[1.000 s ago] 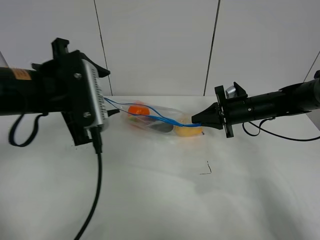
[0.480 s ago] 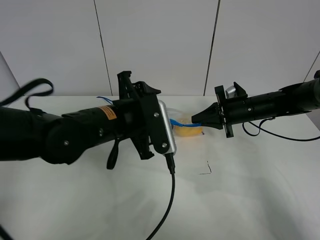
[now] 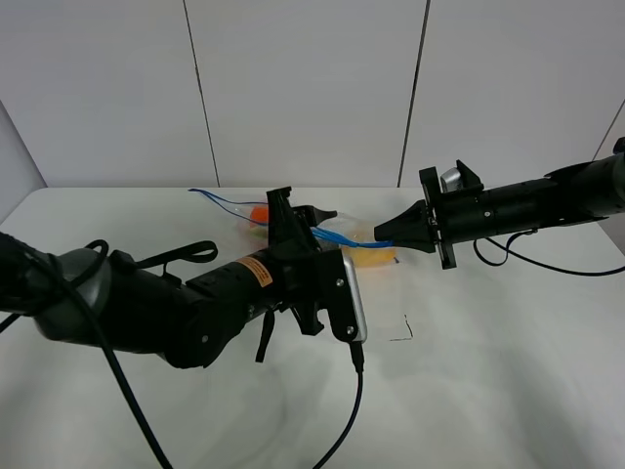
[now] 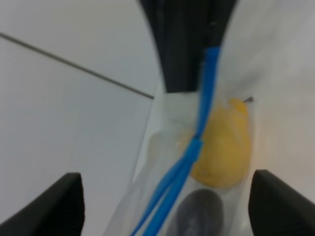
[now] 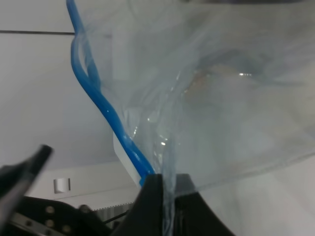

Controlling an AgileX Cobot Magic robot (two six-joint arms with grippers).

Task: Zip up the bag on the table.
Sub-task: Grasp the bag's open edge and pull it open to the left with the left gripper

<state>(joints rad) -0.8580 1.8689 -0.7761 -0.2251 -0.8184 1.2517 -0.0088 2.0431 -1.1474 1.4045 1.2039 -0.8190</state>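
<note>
The bag lies on the table, toward the far middle. In the high view its long axis runs from 10 o'clock to 4 o'clock, and its blue zipper strip follows that line. At the 4 o'clock end the right gripper is pressed together on the strip's tip, its arm stretched in level from 3 o'clock. From that pinch the two blue tracks run joined a short way, then part beside the yellow produce. The left gripper is nearer that split. Its arm reaches across the middle from 8 o'clock, and its fingers are spread wide, one on either side of the strip. Your closing pass likely depends on squaring those fingers across the strip, then travelling toward 10 o'clock.
</note>
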